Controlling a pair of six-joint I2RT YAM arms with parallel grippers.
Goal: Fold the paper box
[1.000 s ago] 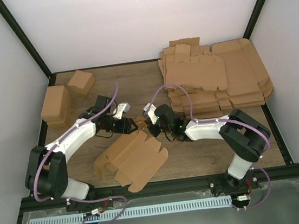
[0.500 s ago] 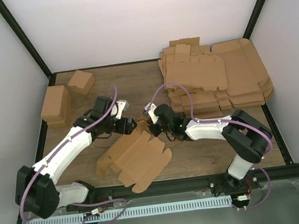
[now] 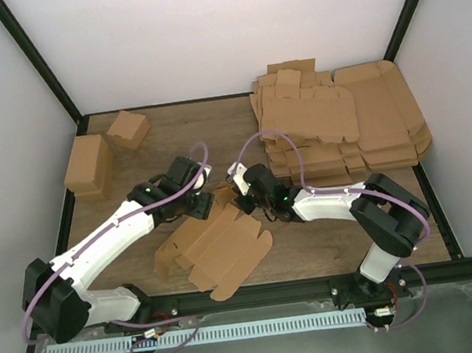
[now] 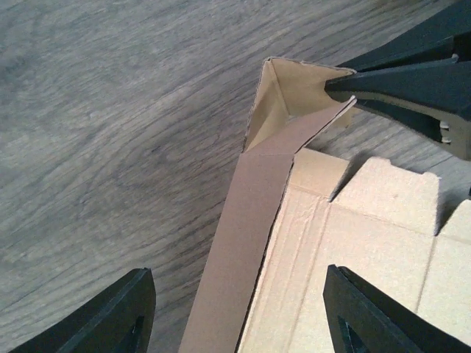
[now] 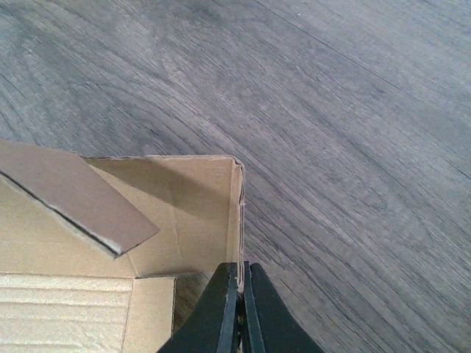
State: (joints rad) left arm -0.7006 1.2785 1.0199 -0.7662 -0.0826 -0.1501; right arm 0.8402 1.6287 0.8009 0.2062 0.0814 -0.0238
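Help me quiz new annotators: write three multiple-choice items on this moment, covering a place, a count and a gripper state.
1. Where does the heap of cardboard sheets lie? A far right; B far left; C near centre.
2. How many folded cartons sit far left? A one; B two; C four.
3. The right gripper is: A open; B shut on the paper box; C out of view.
Answers: A, the top view shows it far right; B, two stand there; B, it pinches the box's wall.

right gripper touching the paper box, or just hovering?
Touching. Right wrist view: the right gripper is shut on the paper box, pinching its corner wall, no gap.
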